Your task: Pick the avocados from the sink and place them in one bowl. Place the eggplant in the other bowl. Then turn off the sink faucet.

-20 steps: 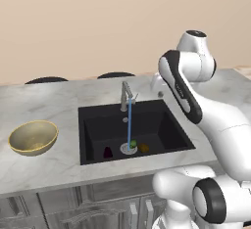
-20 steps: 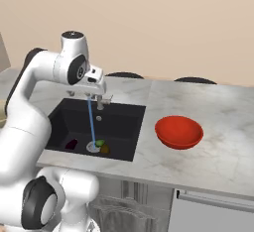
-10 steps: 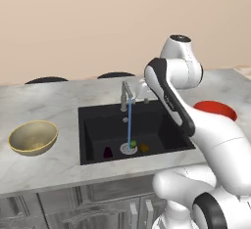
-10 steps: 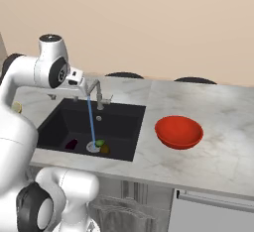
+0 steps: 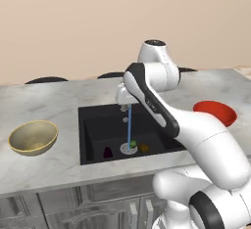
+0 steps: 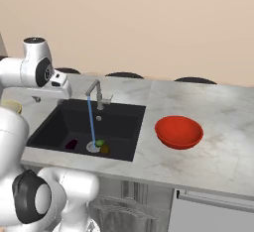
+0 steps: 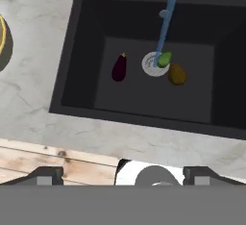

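The black sink (image 5: 98, 125) holds the dark purple eggplant (image 7: 119, 68) left of the silver drain. The bright green avocado (image 7: 165, 58) sits at the drain's rim and the brown avocado (image 7: 177, 74) lies just beside it. The faucet (image 6: 96, 93) runs, and its thin blue stream (image 6: 91, 122) falls onto the drain. My gripper (image 7: 124, 177) hangs high above the sink, open, with nothing between its wide-set fingertips. The hand (image 5: 122, 98) hides the faucet in the left base view. The red bowl (image 6: 178, 132) stands on the counter right of the sink, the tan bowl (image 5: 33, 137) on the left.
Grey marble counter (image 6: 218, 127) surrounds the sink on all sides. My white upper arm (image 5: 162, 110) slants over the sink's right half. Cabinet fronts (image 5: 98, 203) drop below the counter's front edge, and a beige wall rises behind.
The arm has swung left, from beside the sink's right edge to above the basin, uncovering the red bowl in the left base view. The jaws stayed open. The fruits and bowls have not moved.
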